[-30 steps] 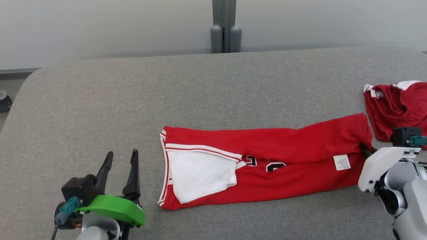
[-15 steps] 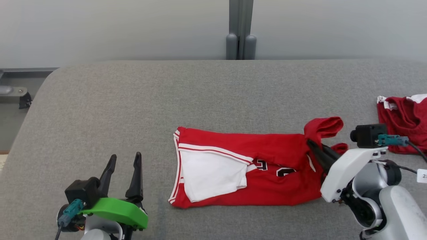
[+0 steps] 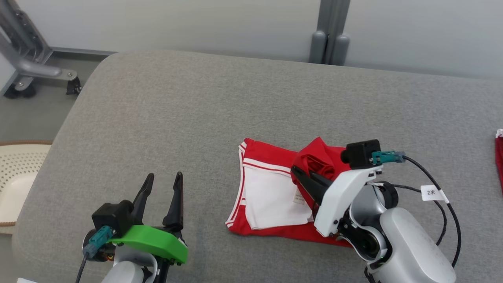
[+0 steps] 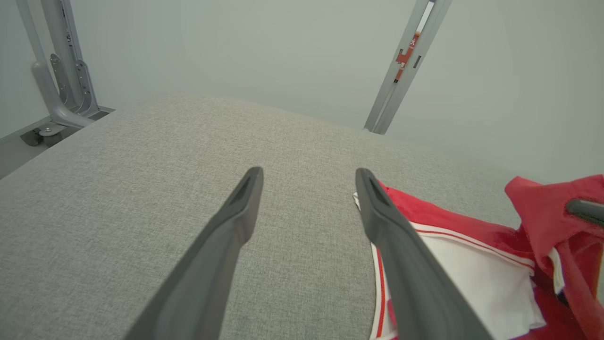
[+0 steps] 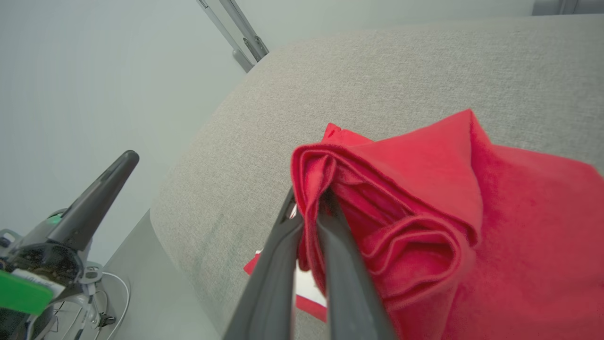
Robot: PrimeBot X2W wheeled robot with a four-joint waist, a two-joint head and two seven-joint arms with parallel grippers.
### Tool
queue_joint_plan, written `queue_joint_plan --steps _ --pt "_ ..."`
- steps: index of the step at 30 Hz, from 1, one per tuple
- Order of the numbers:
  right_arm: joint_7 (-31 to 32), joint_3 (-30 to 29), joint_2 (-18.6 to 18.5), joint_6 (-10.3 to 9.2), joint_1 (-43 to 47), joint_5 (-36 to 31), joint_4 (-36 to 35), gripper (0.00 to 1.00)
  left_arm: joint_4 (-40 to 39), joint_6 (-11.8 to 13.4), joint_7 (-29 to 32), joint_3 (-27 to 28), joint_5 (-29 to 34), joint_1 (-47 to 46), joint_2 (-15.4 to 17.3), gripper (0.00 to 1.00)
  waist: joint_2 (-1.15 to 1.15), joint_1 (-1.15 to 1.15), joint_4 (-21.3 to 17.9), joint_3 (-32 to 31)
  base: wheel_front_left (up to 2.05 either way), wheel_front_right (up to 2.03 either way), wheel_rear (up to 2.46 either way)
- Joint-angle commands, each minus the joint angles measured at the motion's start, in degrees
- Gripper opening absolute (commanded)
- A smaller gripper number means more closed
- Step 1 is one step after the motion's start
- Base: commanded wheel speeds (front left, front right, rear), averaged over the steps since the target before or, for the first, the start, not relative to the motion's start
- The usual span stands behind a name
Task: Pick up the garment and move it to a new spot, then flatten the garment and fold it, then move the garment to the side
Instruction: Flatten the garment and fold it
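Note:
The garment [image 3: 271,196], a bright red jersey with a white red-striped panel on top, lies folded on the grey padded table [image 3: 177,110]. My right gripper [image 3: 299,173] is shut on a bunched red end of it, held up over the panel, with a small white tag [image 3: 298,197] hanging below. In the right wrist view the fingers [image 5: 309,208] pinch rolled red cloth of the garment [image 5: 424,212]. My left gripper [image 3: 163,181] stands open and empty to the left of the shirt. The left wrist view has that gripper [image 4: 309,174] beside the garment's [image 4: 462,255] striped edge.
A darker red cloth [image 3: 499,157] peeks in at the table's right edge. A white perforated basket [image 3: 19,173] stands off the table's left side, a wheeled metal frame [image 3: 31,70] sits at the far left, and a grey post [image 3: 330,35] rises behind the table.
My right gripper has carried the shirt's right end leftward and up over the rest, doubling it. The camera has turned left, shifting the scene right. The left gripper moved a little.

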Motion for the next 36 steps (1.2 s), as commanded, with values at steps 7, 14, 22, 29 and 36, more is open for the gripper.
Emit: queue_joint_plan --steps 7,14,22,29,36 --pt "-2.55 2.98 0.62 0.02 -6.67 0.78 9.79 0.00 0.94 -1.04 -0.25 -1.04 0.98 -2.71 -1.75 1.00 0.00 0.00 6.41 3.46 0.00 0.00 0.00" --pt "-5.15 6.59 0.65 0.02 -11.31 1.96 18.93 0.00 1.99 -1.62 -0.45 -1.08 1.31 -3.72 -3.10 1.00 0.00 0.00 8.91 4.85 0.00 0.00 0.00" --pt "-8.09 11.74 0.67 0.02 -14.48 6.04 23.86 1.00 2.97 -2.16 -0.49 -0.34 1.81 -3.76 -4.01 1.00 0.00 0.00 8.56 5.01 0.00 0.00 0.00" --pt "-12.06 14.90 0.63 0.02 -16.38 10.30 22.55 1.00 3.44 -2.56 -0.53 0.03 2.48 -3.52 -4.43 1.00 0.00 0.00 6.10 4.44 0.00 0.00 0.00" --pt "-14.78 15.08 -1.39 0.02 -15.31 12.02 17.13 1.00 3.39 -2.71 -0.53 0.45 2.88 -2.94 -4.25 1.00 0.00 0.00 3.05 3.72 0.00 0.00 0.00"
